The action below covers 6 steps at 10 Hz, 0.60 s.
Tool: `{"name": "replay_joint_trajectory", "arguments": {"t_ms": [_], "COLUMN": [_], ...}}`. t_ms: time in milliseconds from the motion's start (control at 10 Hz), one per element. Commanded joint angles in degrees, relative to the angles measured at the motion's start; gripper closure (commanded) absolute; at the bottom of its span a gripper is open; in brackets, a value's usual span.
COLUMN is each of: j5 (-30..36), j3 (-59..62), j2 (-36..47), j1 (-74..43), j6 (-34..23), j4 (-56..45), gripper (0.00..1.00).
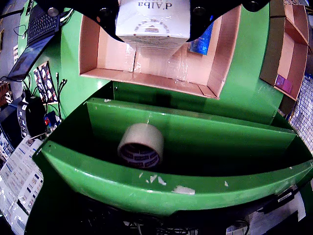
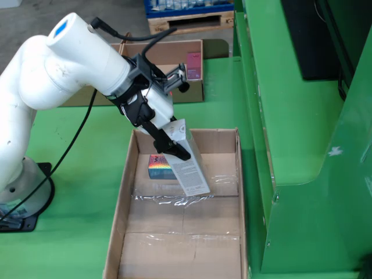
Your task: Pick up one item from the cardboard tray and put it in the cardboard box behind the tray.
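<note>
My gripper (image 1: 152, 11) is shut on a white "d'Alba" carton (image 1: 152, 22), with a black finger on each side, at the top of the wrist view. In the fixed view the gripper (image 2: 170, 145) holds the carton (image 2: 190, 165) tilted, its lower end down inside the open cardboard box (image 2: 119, 197). I cannot tell whether it touches the floor. A small colourful box (image 2: 161, 167) lies inside just left of it, and shows as a blue packet (image 1: 201, 43) in the wrist view. Nearer the camera, a green tray (image 1: 146, 188) holds a roll of tape (image 1: 141, 145).
A second cardboard box (image 2: 174, 49) with a pink item (image 2: 193, 65) stands further back, seen at the right edge (image 1: 288, 54) of the wrist view. A tall green metal frame (image 2: 302, 145) borders the box on the right. A laptop (image 1: 41, 24) and papers (image 1: 19, 181) lie left.
</note>
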Motion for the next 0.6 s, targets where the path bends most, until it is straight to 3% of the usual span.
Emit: {"name": "replay_joint_trajectory", "arguments": {"t_ms": [0,500], "j5": [-1.7,-2.4], "j3": [1.7,1.7], "j2": [6.9,13.2], "j1": [2.7,7.4], "j6": [-0.4,1.1], "j4": [-1.6,-10.2], "gripper": [1.0,1.0]}}
